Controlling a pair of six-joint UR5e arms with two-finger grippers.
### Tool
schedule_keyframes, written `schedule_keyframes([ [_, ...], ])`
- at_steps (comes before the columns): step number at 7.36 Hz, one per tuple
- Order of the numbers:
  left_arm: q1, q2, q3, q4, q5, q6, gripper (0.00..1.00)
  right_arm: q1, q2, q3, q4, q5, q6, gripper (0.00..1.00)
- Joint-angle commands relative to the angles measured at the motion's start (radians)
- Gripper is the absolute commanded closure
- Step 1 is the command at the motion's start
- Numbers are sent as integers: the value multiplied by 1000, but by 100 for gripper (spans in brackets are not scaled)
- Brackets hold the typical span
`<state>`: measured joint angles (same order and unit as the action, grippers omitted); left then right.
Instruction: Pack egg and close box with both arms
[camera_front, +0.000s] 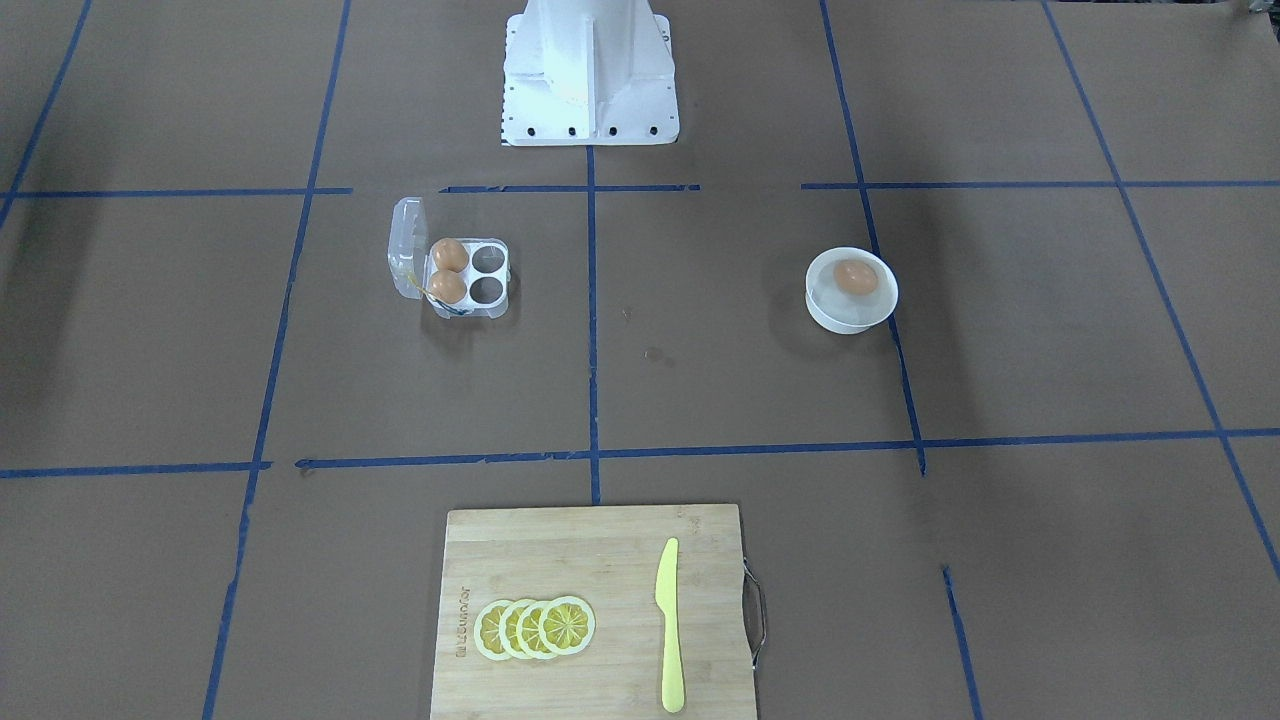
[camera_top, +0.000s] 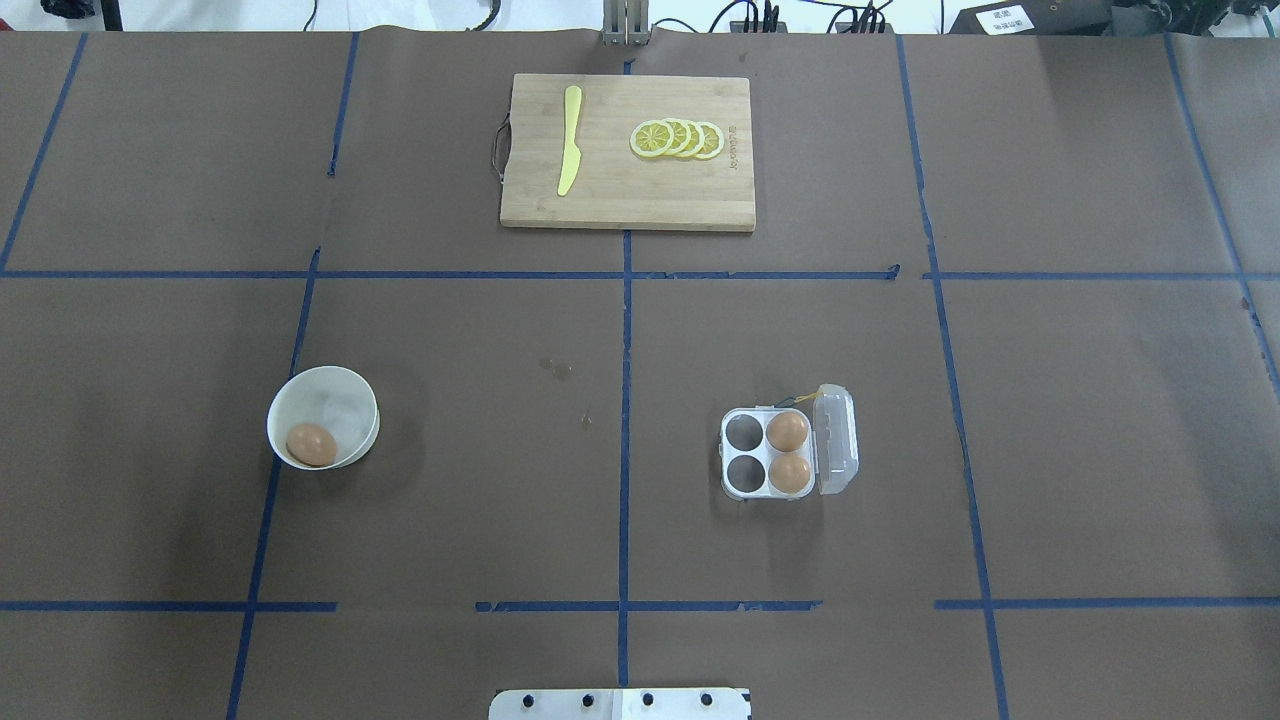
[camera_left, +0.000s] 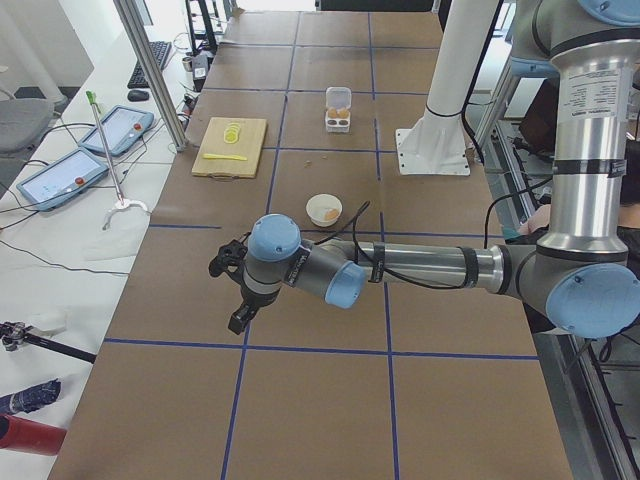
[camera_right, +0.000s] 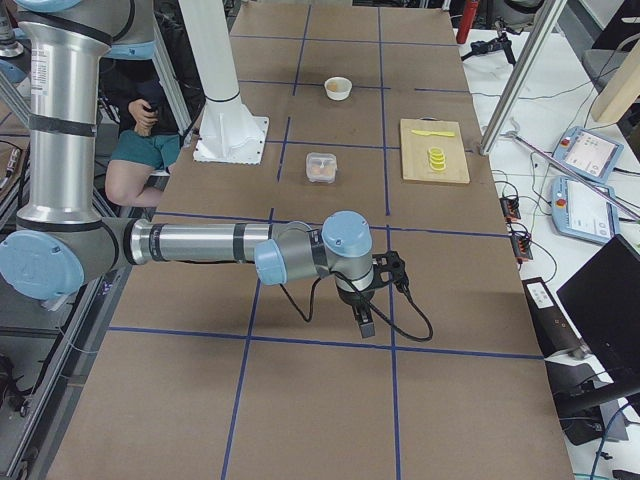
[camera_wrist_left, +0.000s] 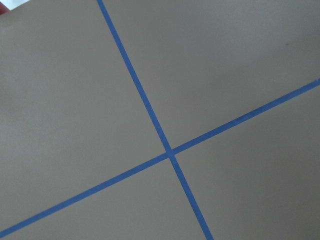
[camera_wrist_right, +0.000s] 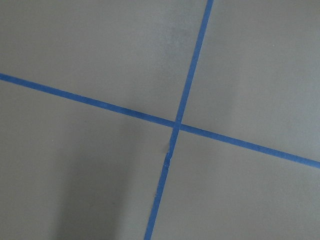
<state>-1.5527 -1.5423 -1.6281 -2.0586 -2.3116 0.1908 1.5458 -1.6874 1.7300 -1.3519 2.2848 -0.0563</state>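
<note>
One brown egg (camera_front: 855, 277) lies in a round white bowl (camera_front: 845, 316) on the robot's left side, and it also shows in the overhead view (camera_top: 311, 444). The clear four-cup box (camera_top: 765, 453) stands on the right side with its lid (camera_top: 837, 440) swung open. Two eggs (camera_top: 787, 431) (camera_top: 791, 473) fill the cups next to the lid, and the other two cups are empty. My left gripper (camera_left: 238, 318) shows only in the exterior left view, far from the bowl. My right gripper (camera_right: 365, 322) shows only in the exterior right view, far from the box. I cannot tell whether either is open or shut.
A wooden cutting board (camera_top: 610, 190) lies at the far middle of the table, with lemon slices (camera_top: 678, 139) and a yellow knife (camera_top: 569, 153) on it. The white base pedestal (camera_front: 590, 75) stands at the robot's edge. Blue tape lines cross the brown table cover.
</note>
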Motion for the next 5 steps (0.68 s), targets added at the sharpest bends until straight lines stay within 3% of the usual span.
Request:
schedule_keyframes([
  [1, 2, -13, 37, -239, 1, -5, 0, 0, 12, -6, -1, 5, 24, 0],
  [5, 14, -10, 12, -337, -20, -143, 0, 0, 8, -4, 36, 56, 55, 0],
])
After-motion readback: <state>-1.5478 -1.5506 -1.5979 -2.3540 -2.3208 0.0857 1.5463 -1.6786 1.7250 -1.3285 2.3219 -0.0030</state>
